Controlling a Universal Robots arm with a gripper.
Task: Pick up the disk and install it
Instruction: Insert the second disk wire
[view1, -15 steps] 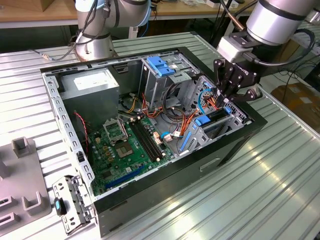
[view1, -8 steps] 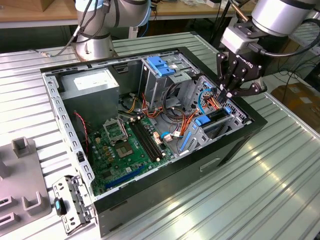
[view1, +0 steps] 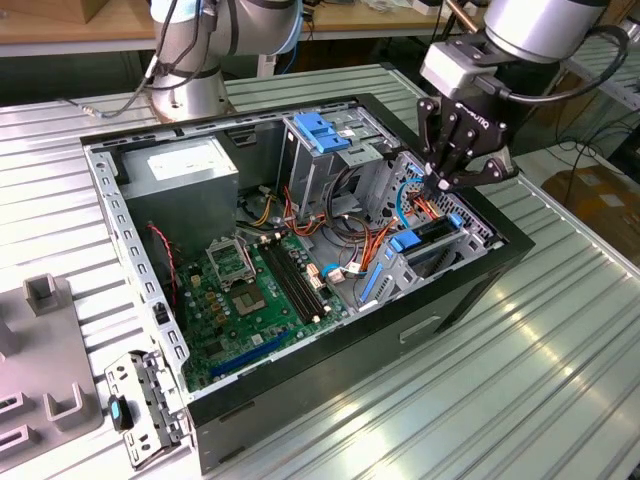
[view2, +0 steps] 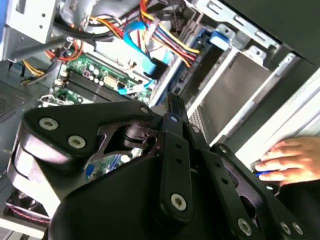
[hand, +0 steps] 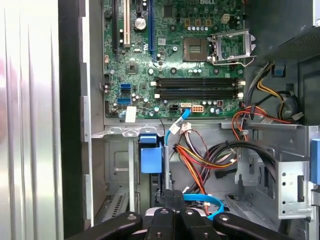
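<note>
The disk (view1: 432, 232) stands on edge in the drive bay at the exterior view's right side of the open computer case (view1: 470, 290), with blue rails at both ends. My gripper (view1: 441, 186) hangs beside the disk, at the cables, with its black fingers drawn together, and I see nothing between them. In the first wrist view the gripper (hand: 170, 197) points down beside a blue plastic rail end (hand: 150, 159) and the bay's metal wall. In the second wrist view the gripper (view2: 172, 102) points at the bay frame (view2: 235, 85).
A grey power-supply box (view1: 190, 165) and a metal cage with a blue top (view1: 322, 130) stand inside the case, beside the motherboard (view1: 250, 290). Bundled cables (view1: 350, 215) run close to the bay. A person's hand (view2: 292, 160) is over the table, outside the case. A loose bracket (view1: 140, 400) lies on the table.
</note>
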